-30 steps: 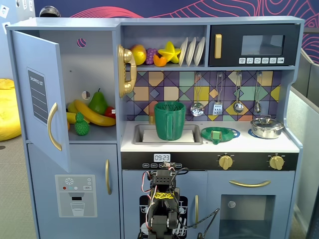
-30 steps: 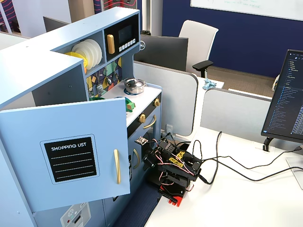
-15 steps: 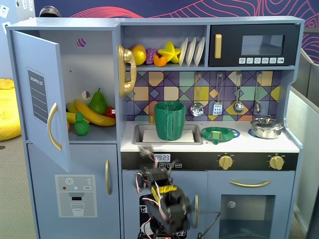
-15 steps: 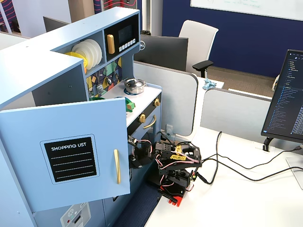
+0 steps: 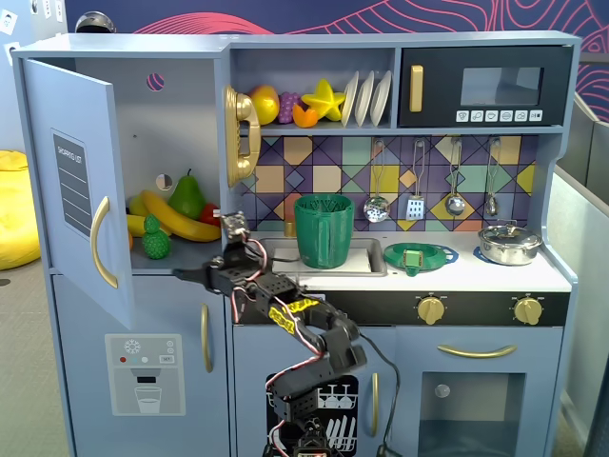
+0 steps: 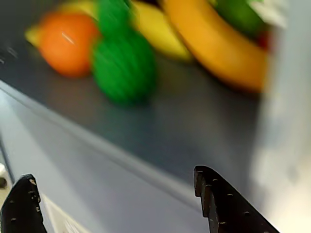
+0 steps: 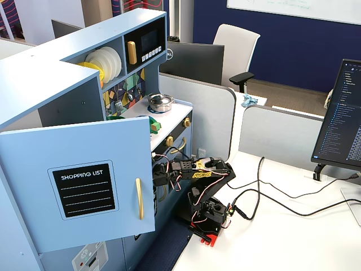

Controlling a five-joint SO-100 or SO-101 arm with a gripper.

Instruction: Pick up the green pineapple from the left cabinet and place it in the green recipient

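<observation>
While the end effector (image 5: 183,274) hovered with its two dark fingers spread apart and empty, just below the front lip of the open left cabinet (image 5: 181,114), the green pineapple (image 5: 156,240) stood on the shelf slightly above and a little ahead of it, in front of a banana (image 5: 181,219) and beside an orange fruit (image 6: 65,42). A good grasp would likely mean rising over the shelf edge, centring the bumpy body between the fingers and avoiding the banana. The green recipient (image 5: 324,231) stood well off to the right in that fixed view. The cabinet door panel (image 7: 82,189) read "SHOPPING LIST".
</observation>
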